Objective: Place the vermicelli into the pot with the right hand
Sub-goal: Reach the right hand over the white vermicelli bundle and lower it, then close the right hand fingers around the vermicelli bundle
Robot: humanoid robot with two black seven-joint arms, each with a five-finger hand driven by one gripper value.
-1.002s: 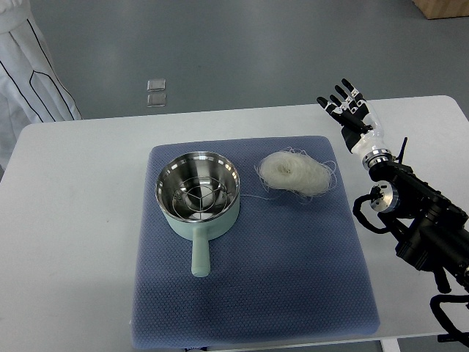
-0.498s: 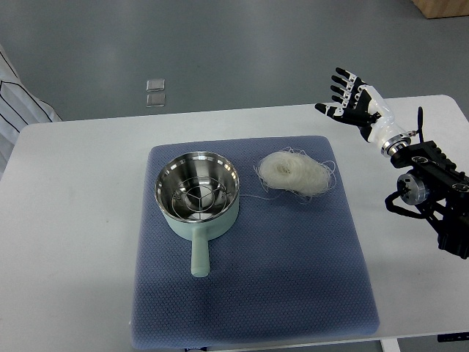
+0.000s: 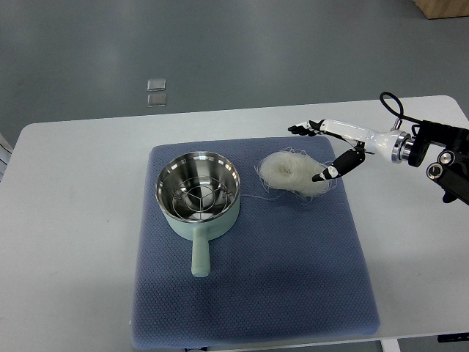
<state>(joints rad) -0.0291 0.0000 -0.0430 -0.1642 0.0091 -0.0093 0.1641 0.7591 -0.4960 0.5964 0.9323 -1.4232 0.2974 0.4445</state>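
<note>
Here the right hand (image 3: 322,150) reaches in from the picture's right edge, its white forearm stretched level over the far right part of the table (image 3: 73,220). The fingers (image 3: 300,130) are spread and relaxed, holding nothing: they point left along the far edge of the blue mat (image 3: 256,293), while the thumb (image 3: 327,173) hangs over the near right side of the vermicelli (image 3: 293,171). Whether the thumb tip actually touches the strands cannot be told. The vermicelli lies as a loose white nest on the mat, just to the right of the pot (image 3: 198,194), with a few thin strands trailing toward the pot's rim. The pot (pale green outside, shiny metal inside, with a wire rack at the bottom) sits on the mat's left half, its handle (image 3: 199,254) pointing toward the robot.
</note>
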